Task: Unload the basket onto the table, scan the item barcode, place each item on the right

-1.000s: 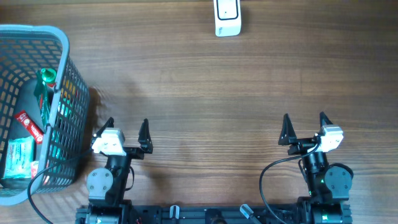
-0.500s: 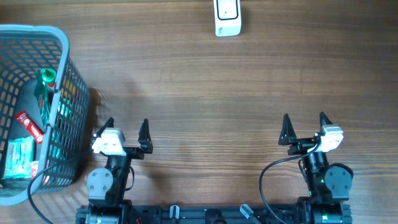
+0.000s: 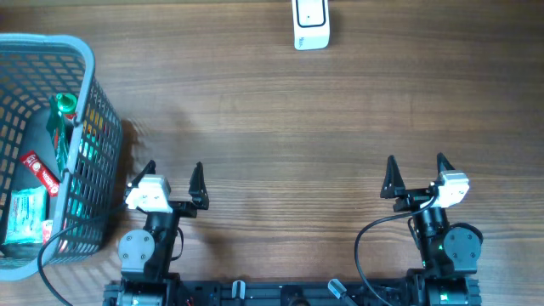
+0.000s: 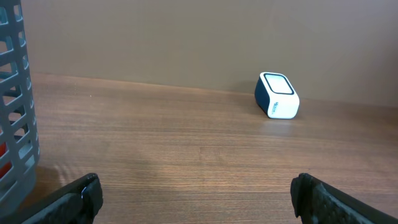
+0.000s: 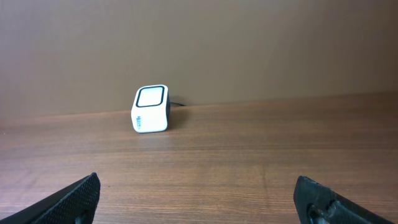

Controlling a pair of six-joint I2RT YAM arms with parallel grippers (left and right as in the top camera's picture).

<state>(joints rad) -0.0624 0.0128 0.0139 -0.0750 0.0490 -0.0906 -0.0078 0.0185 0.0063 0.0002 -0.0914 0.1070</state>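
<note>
Meanwhile, with left gripper (image 3: 173,174) and right gripper (image 3: 416,170) spread wide and empty, we find the items (image 3: 25,208) half-hidden behind mesh in the basket (image 3: 42,40) far left, while the scanner (image 3: 310,25) sits cropped at the far edge of the table (image 3: 280,127).

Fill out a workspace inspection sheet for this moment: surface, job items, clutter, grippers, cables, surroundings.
Surface: wooden table, brown grain.
Job's things: white scanner at the far edge, apart from both arms. Grey mesh basket at the left edge holds a green-capped bottle and printed packets. No barcode is readable.
Clutter: nothing seen.
Grippers: left gripper and right gripper are both open and empty at the near edge, fingers pointing toward the far edge.
Cables: a black cable loops beside the right arm's base. Another lies by the left base, next to the basket.
Surroundings: plain brown wall behind the table.
</note>
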